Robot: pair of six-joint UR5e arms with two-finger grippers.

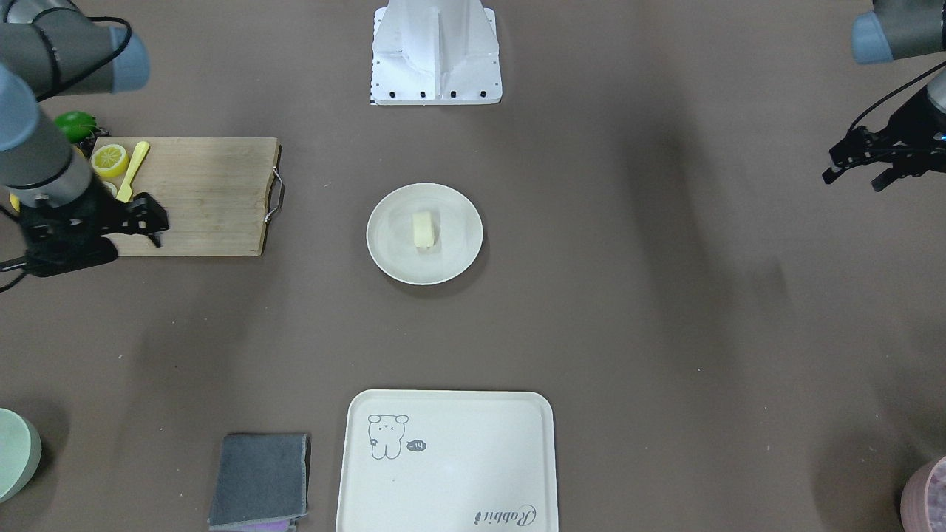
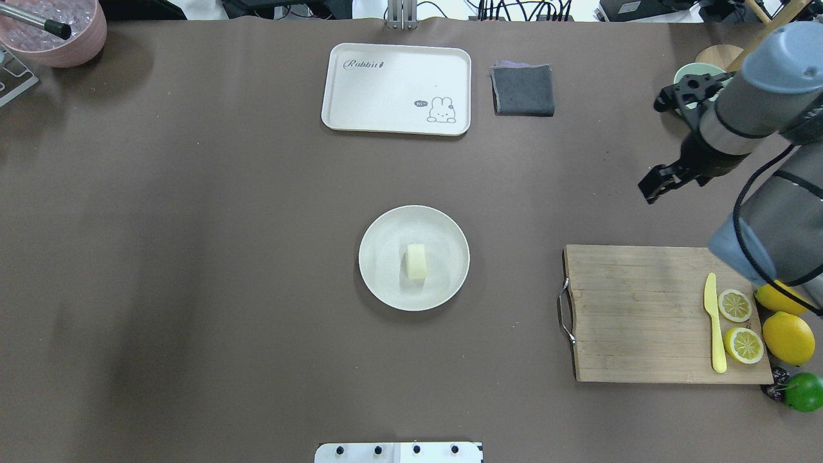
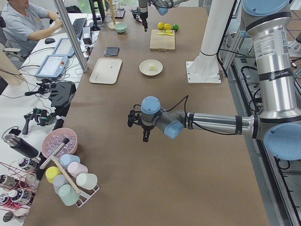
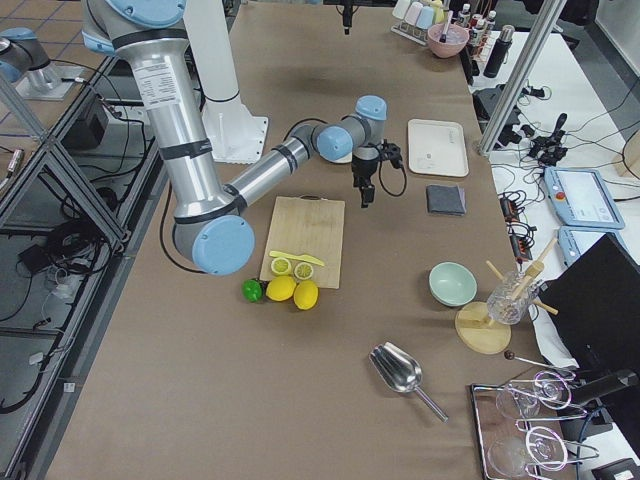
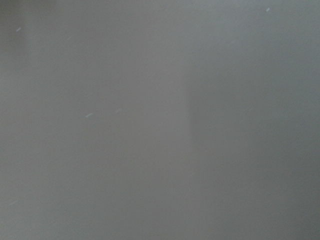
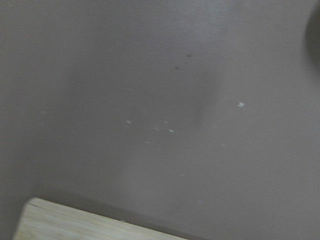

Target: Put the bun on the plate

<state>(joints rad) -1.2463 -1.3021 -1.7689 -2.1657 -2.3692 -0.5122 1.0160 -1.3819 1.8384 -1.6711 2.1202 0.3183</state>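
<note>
The pale cream bun (image 1: 423, 229) lies flat in the middle of the round off-white plate (image 1: 388, 255) at the table's centre. It shows the same way from overhead, bun (image 2: 416, 261) on plate (image 2: 386, 286). Neither gripper touches them. My right gripper (image 1: 151, 222) hovers over the near edge of the wooden board, well to the plate's side, open and empty; overhead the right gripper (image 2: 651, 190) is beyond the board. My left gripper (image 1: 853, 179) hangs far off on the other side, fingers spread, holding nothing. Both wrist views show only blurred table surface, plus a corner of the board in the right one.
A wooden cutting board (image 2: 636, 315) carries two lemon slices (image 2: 734, 305) and a yellow knife (image 2: 712, 321), with whole lemons (image 2: 787, 337) and a lime (image 2: 804, 391) beside it. A cream tray (image 2: 395, 87), a grey cloth (image 2: 523, 90) and a pink bowl (image 2: 54, 35) lie at the far edge.
</note>
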